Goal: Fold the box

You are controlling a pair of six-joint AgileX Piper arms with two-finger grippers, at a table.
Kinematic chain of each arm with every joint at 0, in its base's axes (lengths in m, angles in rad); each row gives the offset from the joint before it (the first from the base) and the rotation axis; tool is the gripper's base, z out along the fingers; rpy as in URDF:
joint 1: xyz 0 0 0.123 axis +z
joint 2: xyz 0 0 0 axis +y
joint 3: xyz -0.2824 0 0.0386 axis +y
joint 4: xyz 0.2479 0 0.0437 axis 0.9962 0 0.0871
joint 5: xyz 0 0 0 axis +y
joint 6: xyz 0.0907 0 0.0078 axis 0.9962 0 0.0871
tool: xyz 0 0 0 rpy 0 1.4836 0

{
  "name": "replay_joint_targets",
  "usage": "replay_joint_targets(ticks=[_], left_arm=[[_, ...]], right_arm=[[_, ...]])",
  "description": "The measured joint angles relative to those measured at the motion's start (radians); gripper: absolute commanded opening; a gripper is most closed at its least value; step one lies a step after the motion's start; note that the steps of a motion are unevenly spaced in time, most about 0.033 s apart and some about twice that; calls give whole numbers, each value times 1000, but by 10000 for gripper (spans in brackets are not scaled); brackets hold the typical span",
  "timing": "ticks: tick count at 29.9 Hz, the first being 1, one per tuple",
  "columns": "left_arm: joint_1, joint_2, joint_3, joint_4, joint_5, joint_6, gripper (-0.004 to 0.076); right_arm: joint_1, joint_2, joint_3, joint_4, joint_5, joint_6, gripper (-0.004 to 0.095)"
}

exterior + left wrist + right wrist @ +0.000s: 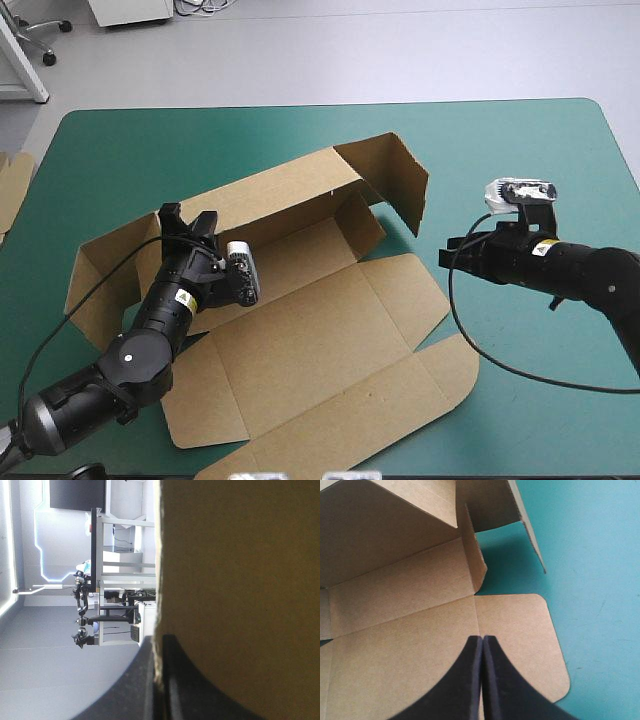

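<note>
On the teal-green counter (520, 160), the left claw (188, 215) clamps a wall of the brown cardboard box (330, 330) (right claw (482, 639) together, empty); it should hinge slowly.

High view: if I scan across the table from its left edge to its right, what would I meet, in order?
Spare board edge → box → right gripper, jaws shut.

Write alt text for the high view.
A brown box lies half-folded on a teal-green table, its far wall and end flaps raised. The left end effector pinches the far wall; the right end effector, shut, hovers beside the box's right edge.
</note>
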Motion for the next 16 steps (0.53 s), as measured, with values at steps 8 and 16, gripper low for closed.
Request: replay_joint_targets(ticks=[8,16], left_arm=[[-12,-1,8,-55,-28,13,-15],[-39,-4,9,-66,-28,16,-15]], right_arm=[[0,167,-218,16,102,-15,-31],[0,370,-531,4,186,3,-31]])
